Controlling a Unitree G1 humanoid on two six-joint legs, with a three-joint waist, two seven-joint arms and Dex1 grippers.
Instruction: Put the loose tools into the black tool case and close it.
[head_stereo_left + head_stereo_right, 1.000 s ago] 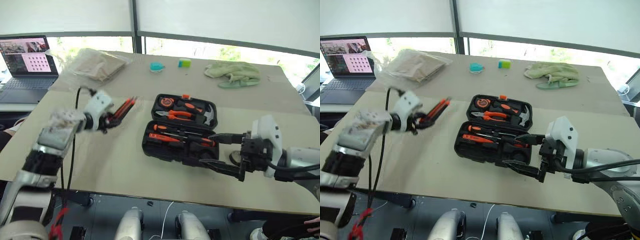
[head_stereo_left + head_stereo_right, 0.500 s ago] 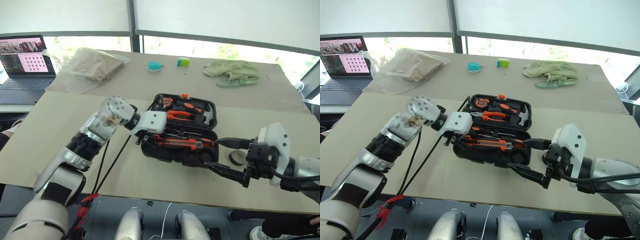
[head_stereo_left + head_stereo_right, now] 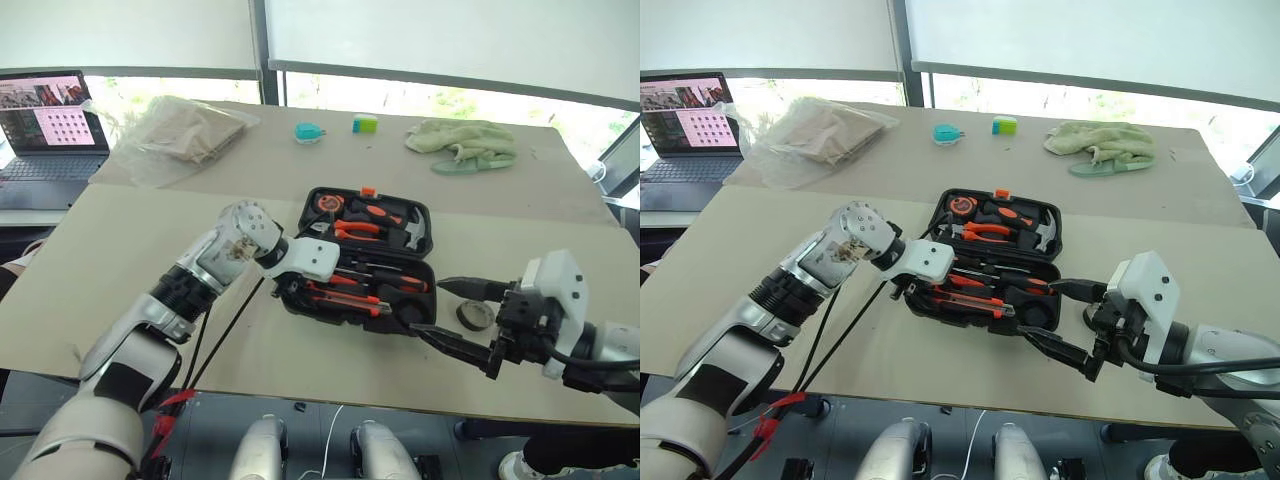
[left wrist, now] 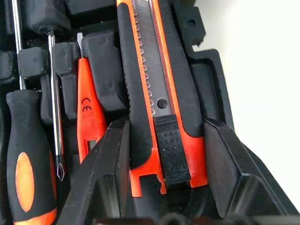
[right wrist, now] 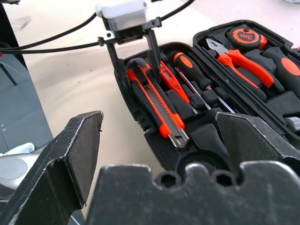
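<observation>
**Left eye view: knife going into its slot, tape roll yet to come**

The table [image 3: 120, 250] carries the case [image 3: 365, 262], lying open near the middle, a little toward the front edge, lid half at the back with pliers, hammer and tape measure in it. The front half holds screwdrivers [image 4: 28, 154] and, along its front side, the knife [image 4: 157, 93].

The left gripper [image 4: 164, 154] has its fingers either side of the knife's handle end, grasping it or only just slack around it; the pictures do not settle which. The knife lies lengthwise in the moulded slot and looks nearly seated, so I judge the step in hand to be placing the knife.

The right gripper [image 3: 448, 310] waits with its fingers spread wide and nothing between them, just beside the case's right end, near the front edge of the table.

The tape roll [image 3: 471, 316] lies on the table just right of the case, close to the right gripper, and is not yet packed.

Next, as I judge it: let the knife go, lift the left gripper straight out without dragging the knife along, then pick up the roll for the round recess at the case's right end, and fold the lid shut.
</observation>
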